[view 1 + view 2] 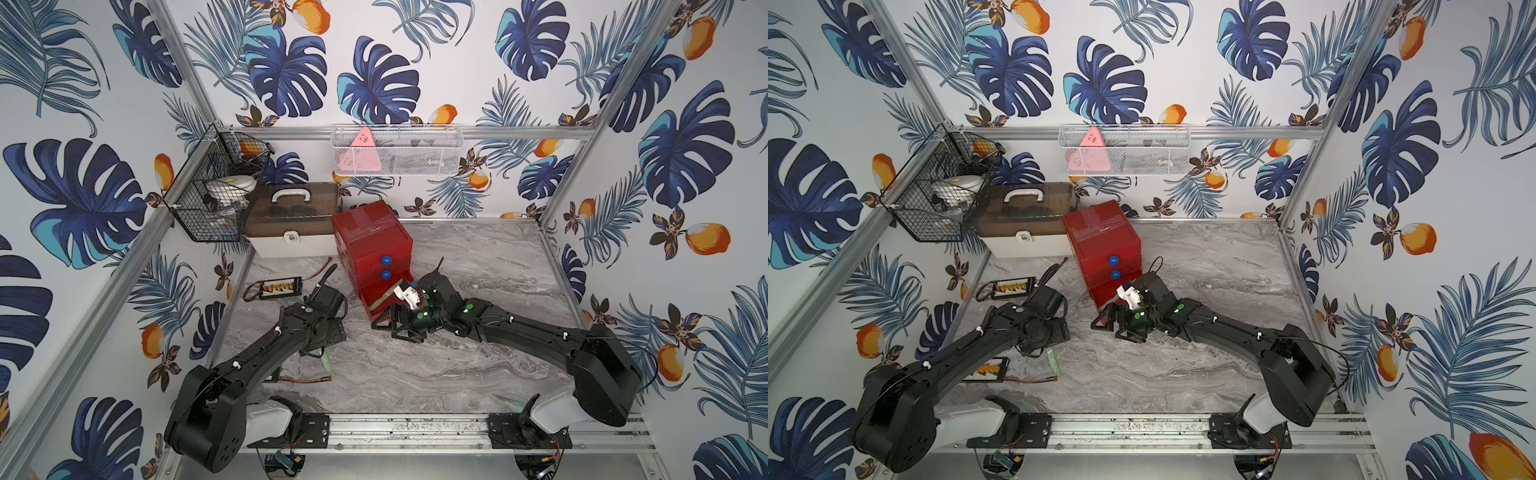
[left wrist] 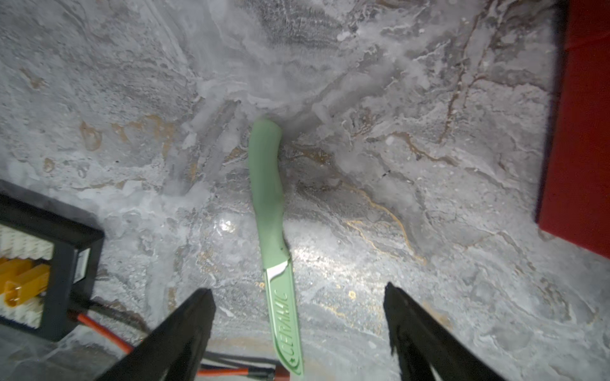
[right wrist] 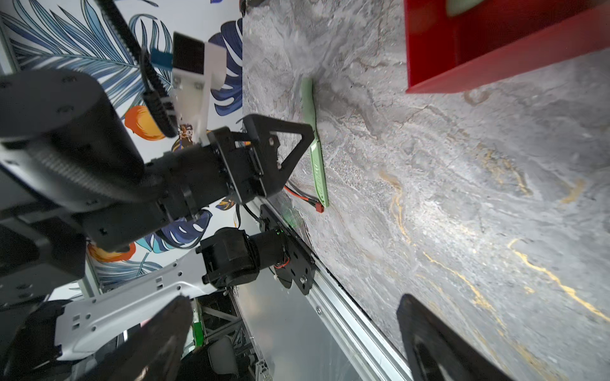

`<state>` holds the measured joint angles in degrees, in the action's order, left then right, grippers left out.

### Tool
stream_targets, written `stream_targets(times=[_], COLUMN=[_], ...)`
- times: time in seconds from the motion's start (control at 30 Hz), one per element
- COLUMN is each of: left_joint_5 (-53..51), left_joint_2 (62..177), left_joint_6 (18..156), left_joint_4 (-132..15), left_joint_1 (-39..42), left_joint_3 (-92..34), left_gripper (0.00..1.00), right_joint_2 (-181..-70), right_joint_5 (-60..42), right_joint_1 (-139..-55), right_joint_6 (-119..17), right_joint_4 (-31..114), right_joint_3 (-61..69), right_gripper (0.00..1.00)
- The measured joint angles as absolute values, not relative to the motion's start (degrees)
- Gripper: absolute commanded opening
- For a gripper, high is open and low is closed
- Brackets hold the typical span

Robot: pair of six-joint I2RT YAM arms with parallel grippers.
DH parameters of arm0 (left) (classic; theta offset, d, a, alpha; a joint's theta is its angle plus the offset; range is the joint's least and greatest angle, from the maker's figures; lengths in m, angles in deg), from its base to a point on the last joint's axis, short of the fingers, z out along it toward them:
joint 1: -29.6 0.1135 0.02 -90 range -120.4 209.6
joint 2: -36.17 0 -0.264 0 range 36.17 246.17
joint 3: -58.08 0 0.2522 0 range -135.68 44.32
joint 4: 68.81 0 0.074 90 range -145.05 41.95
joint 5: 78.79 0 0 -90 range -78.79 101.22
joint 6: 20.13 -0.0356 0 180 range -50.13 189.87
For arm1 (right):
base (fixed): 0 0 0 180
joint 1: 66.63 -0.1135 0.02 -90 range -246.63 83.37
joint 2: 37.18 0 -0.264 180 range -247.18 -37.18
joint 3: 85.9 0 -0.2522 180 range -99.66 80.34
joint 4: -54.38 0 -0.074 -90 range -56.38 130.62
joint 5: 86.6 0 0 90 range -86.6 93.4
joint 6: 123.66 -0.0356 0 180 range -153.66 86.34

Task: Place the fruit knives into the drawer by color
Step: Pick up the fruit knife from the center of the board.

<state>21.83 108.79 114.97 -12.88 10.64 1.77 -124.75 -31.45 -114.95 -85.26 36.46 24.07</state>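
Left jaws open over pale green plastic knife (image 2: 267,184) on your marbled grey surface (image 2: 429,280); right jaws open, empty.

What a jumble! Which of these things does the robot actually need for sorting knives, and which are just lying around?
For the job:
green knife on the table; red drawer chest, bottom drawer pulled open; left gripper, open either side of the blade.

Lying about:
beige case; black wire basket; white mesh basket; connector board.

You face leaf-print walls (image 1: 457,83) across the top and both sides, with a grey marble tabletop (image 1: 478,257) at lower centre.
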Motion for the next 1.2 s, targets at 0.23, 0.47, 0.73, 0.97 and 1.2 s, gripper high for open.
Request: stream_targets(times=[0.23,0.47,0.73,0.97,1.2], left_joint_5=[19.8,17.6,19.0,20.5,20.2], left_joint_2=[113.2,115.2,117.9,120.0,119.9], left_joint_6=[115.3,114.8,113.2,112.0,111.7], left_joint_4=[-18.0,-22.1,-24.4,-31.9,-33.5], left_joint_1=[15.6,18.9,19.3,19.8,19.8], left_joint_3=[4.7,7.3,7.1,6.4,6.6], left_gripper=[0.58,0.48,0.27,0.07,0.06], right_joint_2=[-126.7,-126.9,-126.7,-126.5,-127.0], right_joint_5=[-31.6,-31.5,-31.3,-31.1,-30.9], right_joint_1=[-117.0,-117.1,-117.1,-117.1,-116.7], right_joint_6=[-84.1,-84.0,-84.0,-83.9,-84.0], right_joint_4=[37.2,38.2,38.4,38.3,38.3], right_joint_3=[22.8,23.0,23.6,23.7,24.1], right_gripper=[1.0,1.0,1.0,1.0,1.0])
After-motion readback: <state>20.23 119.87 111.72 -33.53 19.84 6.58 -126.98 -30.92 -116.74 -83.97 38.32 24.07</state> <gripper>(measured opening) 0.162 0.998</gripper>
